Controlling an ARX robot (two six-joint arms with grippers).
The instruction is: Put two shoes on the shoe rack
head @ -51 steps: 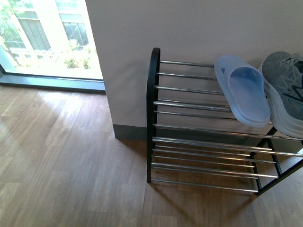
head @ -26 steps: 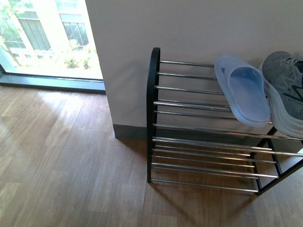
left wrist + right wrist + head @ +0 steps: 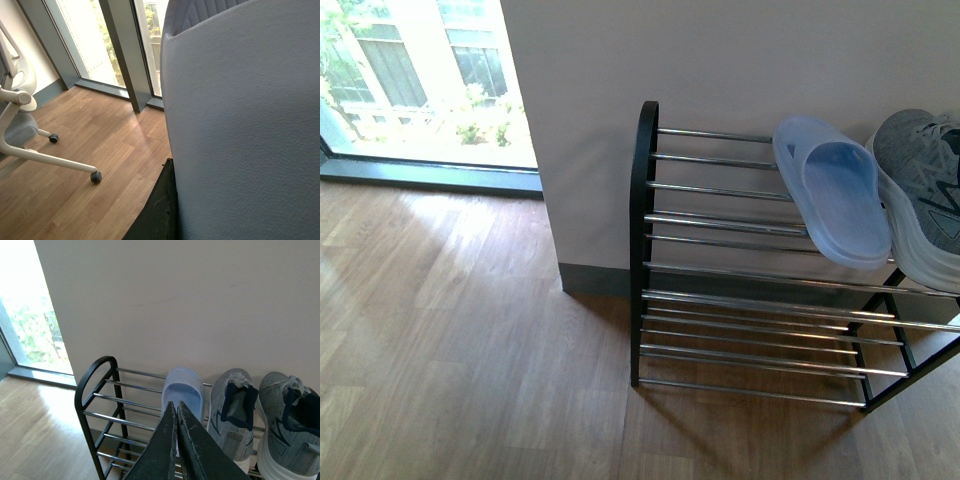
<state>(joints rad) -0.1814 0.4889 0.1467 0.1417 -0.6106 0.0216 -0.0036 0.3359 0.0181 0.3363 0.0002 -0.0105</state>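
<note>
The shoe rack (image 3: 643,240) stands against the wall, black-framed with chrome rods. On its top tier lies one pale blue slide (image 3: 835,195), with a grey sneaker (image 3: 925,190) right beside it. The right wrist view shows that slide (image 3: 183,387) next to two grey sneakers (image 3: 232,410) (image 3: 290,415) on the rack (image 3: 92,385). My right gripper (image 3: 176,406) hangs shut and empty in front of the slide. Another pale blue slide (image 3: 245,125) fills the left wrist view, and my left gripper (image 3: 170,172) is shut on it; one dark finger (image 3: 160,210) shows against its side. Neither arm appears in the front view.
A white wall (image 3: 720,60) backs the rack, with a floor-length window (image 3: 420,80) to its left. Wooden floor (image 3: 450,350) spreads in front. In the left wrist view a white-based office chair (image 3: 20,125) on castors stands near tall windows (image 3: 100,40).
</note>
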